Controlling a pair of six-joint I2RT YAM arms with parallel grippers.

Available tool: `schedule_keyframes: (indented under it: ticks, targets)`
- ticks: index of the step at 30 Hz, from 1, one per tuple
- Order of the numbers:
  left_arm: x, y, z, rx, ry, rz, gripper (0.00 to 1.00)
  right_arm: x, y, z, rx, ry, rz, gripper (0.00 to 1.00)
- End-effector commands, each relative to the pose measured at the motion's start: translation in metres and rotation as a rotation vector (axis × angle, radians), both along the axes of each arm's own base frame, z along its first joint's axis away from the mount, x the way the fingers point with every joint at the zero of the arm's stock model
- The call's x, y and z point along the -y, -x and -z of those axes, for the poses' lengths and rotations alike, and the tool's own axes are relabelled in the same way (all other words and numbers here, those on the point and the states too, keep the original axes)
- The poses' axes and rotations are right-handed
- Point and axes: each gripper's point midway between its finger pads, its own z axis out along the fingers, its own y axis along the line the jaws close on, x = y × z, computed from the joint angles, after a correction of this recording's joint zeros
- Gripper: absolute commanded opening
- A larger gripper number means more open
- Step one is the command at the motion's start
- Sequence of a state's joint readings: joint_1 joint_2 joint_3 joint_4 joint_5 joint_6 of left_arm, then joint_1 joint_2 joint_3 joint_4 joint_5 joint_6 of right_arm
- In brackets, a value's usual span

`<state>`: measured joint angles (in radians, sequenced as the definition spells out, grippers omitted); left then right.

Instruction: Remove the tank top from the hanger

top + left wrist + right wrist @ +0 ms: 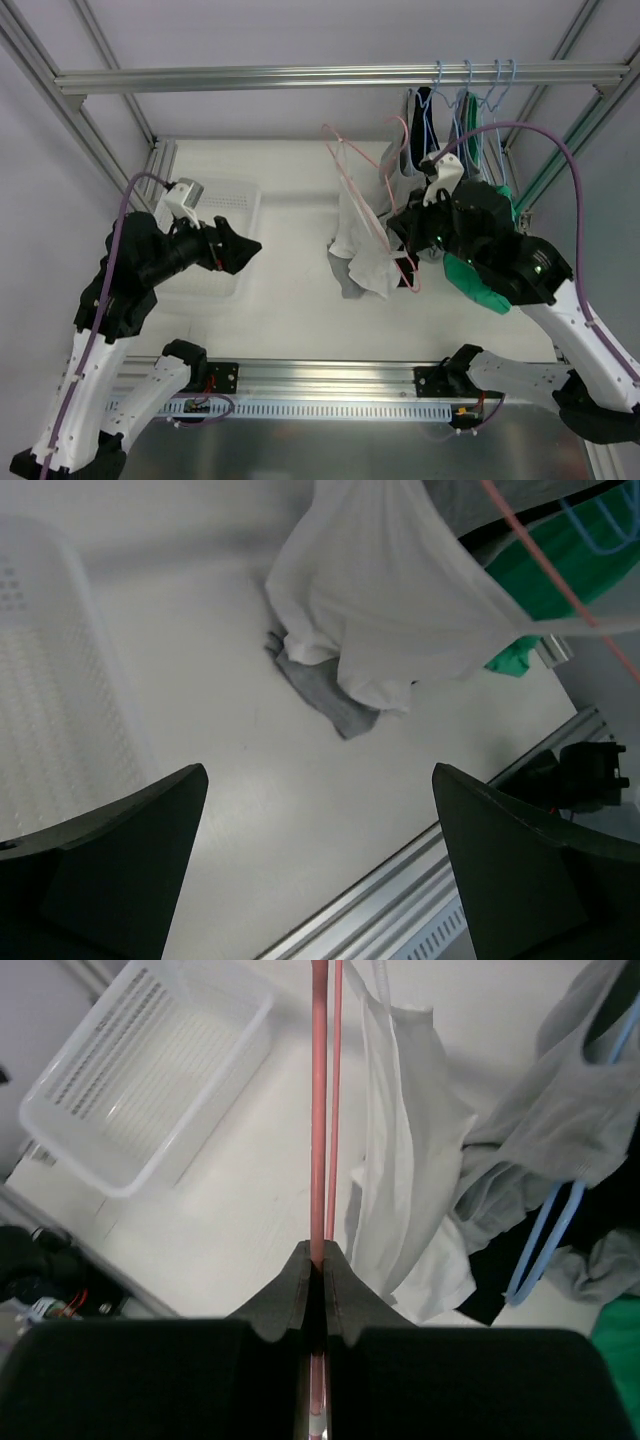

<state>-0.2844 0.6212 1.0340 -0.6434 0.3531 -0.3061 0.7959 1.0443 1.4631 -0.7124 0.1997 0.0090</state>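
"Is the tank top (410, 1160) coming off?"

"Not all the way, I think. The right gripper (318, 1270) is squeezing the pink hanger (318, 1110), and the top is hanging from it, right of the basket (252, 200). The left gripper (318, 775) is hovering by the basket, jaws wide, holding nothing."

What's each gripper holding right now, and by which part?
Right gripper is shut on the pink hanger, pinching its wire. Left gripper is open, holding nothing.
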Motion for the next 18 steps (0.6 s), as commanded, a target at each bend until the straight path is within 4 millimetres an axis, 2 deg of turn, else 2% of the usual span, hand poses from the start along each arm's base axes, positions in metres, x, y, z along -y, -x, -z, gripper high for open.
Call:
schedule_keyframes:
  ticks: [1, 2, 3, 4, 6, 7, 8, 9, 10, 11, 12, 14, 15, 17, 18]
  targets:
    - [0.04, -0.005, -0.05, 0.108, 0.074, 0.191, 0.99, -0.008, 0.047, -0.002, -0.061, -0.13, -0.164, 0.0]
    - [0.049, -0.01, -0.053, 0.106, 0.072, 0.202, 0.99, -0.008, 0.057, 0.0, -0.079, -0.149, -0.191, 0.0]
    - [0.065, -0.005, -0.064, 0.142, 0.066, 0.238, 0.99, 0.0, 0.069, -0.006, -0.068, -0.195, -0.195, 0.0]
    - [0.075, -0.004, -0.07, 0.164, 0.063, 0.257, 0.99, 0.003, 0.074, -0.001, -0.08, -0.204, -0.198, 0.0]
    - [0.098, -0.014, -0.079, 0.217, 0.032, 0.28, 0.99, 0.014, 0.089, -0.004, -0.073, -0.234, -0.21, 0.0]
    - [0.113, -0.019, -0.072, 0.211, -0.008, 0.272, 0.99, 0.018, 0.094, -0.004, -0.079, -0.241, -0.208, 0.0]
    - [0.118, -0.023, -0.074, 0.24, -0.029, 0.27, 0.99, 0.021, 0.099, -0.006, -0.075, -0.25, -0.217, 0.0]
    - [0.124, -0.026, -0.078, 0.265, -0.04, 0.273, 0.96, 0.025, 0.105, -0.009, -0.068, -0.26, -0.228, 0.0]
    - [0.132, -0.031, -0.072, 0.267, -0.069, 0.266, 0.94, 0.027, 0.108, -0.01, -0.071, -0.257, -0.234, 0.0]
    - [0.138, -0.034, -0.078, 0.298, -0.066, 0.272, 0.91, 0.03, 0.116, -0.011, -0.079, -0.246, -0.258, 0.0]
    - [0.143, -0.037, -0.081, 0.311, -0.068, 0.276, 0.81, 0.031, 0.119, -0.011, -0.082, -0.242, -0.268, 0.0]
    - [0.155, -0.044, -0.08, 0.323, -0.081, 0.29, 0.72, 0.034, 0.127, -0.014, -0.082, -0.241, -0.292, 0.0]
    - [0.158, -0.046, -0.089, 0.341, -0.071, 0.29, 0.68, 0.035, 0.129, -0.016, -0.076, -0.243, -0.297, 0.0]
    - [0.165, -0.051, -0.09, 0.347, -0.076, 0.294, 0.64, 0.038, 0.133, -0.017, -0.076, -0.24, -0.304, 0.0]
    - [0.168, -0.053, -0.097, 0.365, -0.064, 0.295, 0.62, 0.039, 0.134, -0.018, -0.07, -0.241, -0.309, 0.0]
